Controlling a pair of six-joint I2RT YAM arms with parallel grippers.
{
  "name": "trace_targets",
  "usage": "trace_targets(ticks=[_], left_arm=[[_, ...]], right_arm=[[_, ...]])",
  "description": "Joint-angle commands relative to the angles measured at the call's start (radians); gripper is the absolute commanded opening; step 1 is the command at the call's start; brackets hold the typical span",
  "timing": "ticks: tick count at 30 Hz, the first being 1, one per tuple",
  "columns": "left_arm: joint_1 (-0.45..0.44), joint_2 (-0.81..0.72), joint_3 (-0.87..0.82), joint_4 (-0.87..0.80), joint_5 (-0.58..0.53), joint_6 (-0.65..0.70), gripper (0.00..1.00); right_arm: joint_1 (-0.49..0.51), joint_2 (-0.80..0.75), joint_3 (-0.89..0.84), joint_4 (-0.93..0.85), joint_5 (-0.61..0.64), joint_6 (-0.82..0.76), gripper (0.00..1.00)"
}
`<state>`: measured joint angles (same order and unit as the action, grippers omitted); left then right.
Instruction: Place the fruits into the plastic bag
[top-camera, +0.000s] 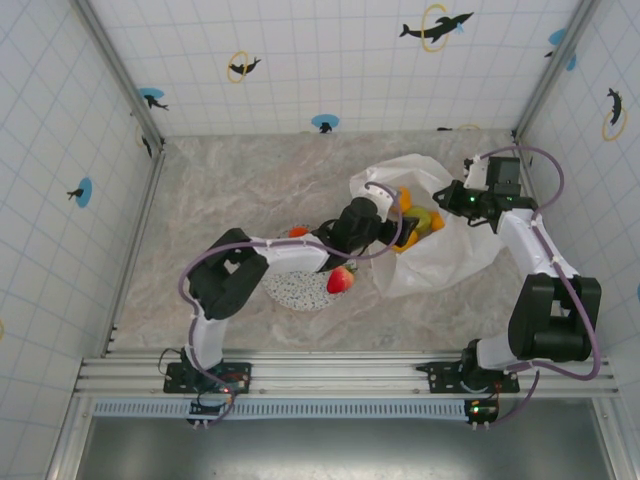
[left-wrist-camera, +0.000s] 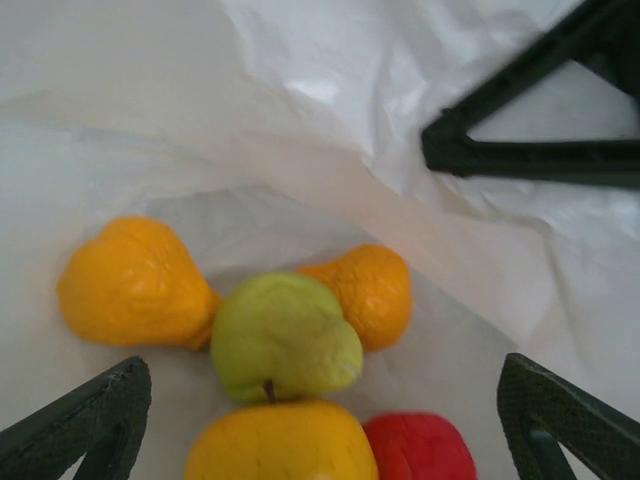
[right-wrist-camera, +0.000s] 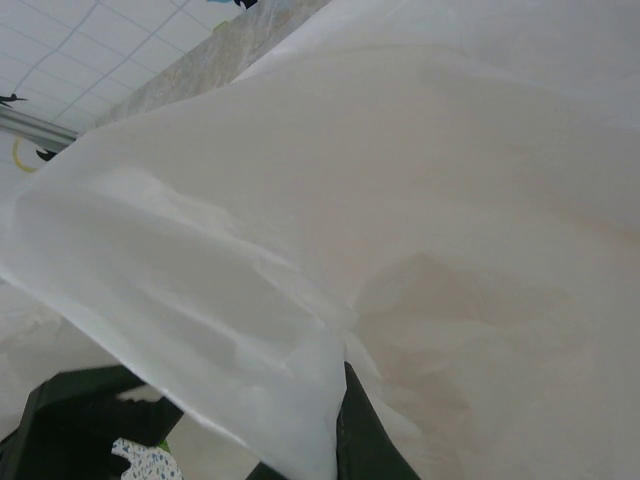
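The white plastic bag (top-camera: 440, 255) lies at the middle right of the table, its mouth facing left. My right gripper (top-camera: 449, 199) is shut on the bag's upper edge and holds the mouth up; the film (right-wrist-camera: 300, 300) is pinched against a dark finger (right-wrist-camera: 365, 440). My left gripper (top-camera: 404, 230) is inside the mouth, open, with nothing held. Below it in the bag (left-wrist-camera: 300, 120) lie two orange fruits (left-wrist-camera: 130, 285) (left-wrist-camera: 372, 293), a green one (left-wrist-camera: 285, 335), a yellow-orange one (left-wrist-camera: 280, 445) and a red one (left-wrist-camera: 420, 448). A red fruit (top-camera: 341, 279) rests on the plate.
The speckled grey plate (top-camera: 298, 292) sits left of the bag, under my left forearm, with an orange-red fruit (top-camera: 298, 232) at its far rim. Tiled walls close in the marbled table (top-camera: 240, 180) on three sides. My right gripper's fingers (left-wrist-camera: 530, 150) show above the fruits.
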<state>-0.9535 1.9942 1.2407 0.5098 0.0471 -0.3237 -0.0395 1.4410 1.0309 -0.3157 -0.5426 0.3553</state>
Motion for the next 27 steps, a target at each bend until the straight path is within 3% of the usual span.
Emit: trace_targets(ticks=[1, 8, 20, 23, 27], left_arm=[[0.008, -0.096, -0.08, 0.002, 0.102, -0.056, 0.88], [0.008, -0.256, -0.256, -0.044, 0.22, -0.116, 0.84], [0.008, -0.56, -0.528, -0.194, 0.217, -0.088, 0.84], [0.009, -0.655, -0.579, -0.262, 0.137, -0.068, 0.85], [0.02, -0.764, -0.607, -0.383, -0.064, -0.048, 0.86]], right_arm=[[-0.003, -0.01, -0.007, 0.018, -0.013, -0.004, 0.0], [0.0, 0.007, -0.025, 0.033, -0.016, -0.007, 0.0], [0.0, 0.033, -0.027, 0.037, -0.017, -0.016, 0.0], [0.0, 0.036, -0.03, 0.042, -0.021, -0.016, 0.0], [0.001, 0.042, -0.034, 0.046, -0.026, -0.016, 0.0]])
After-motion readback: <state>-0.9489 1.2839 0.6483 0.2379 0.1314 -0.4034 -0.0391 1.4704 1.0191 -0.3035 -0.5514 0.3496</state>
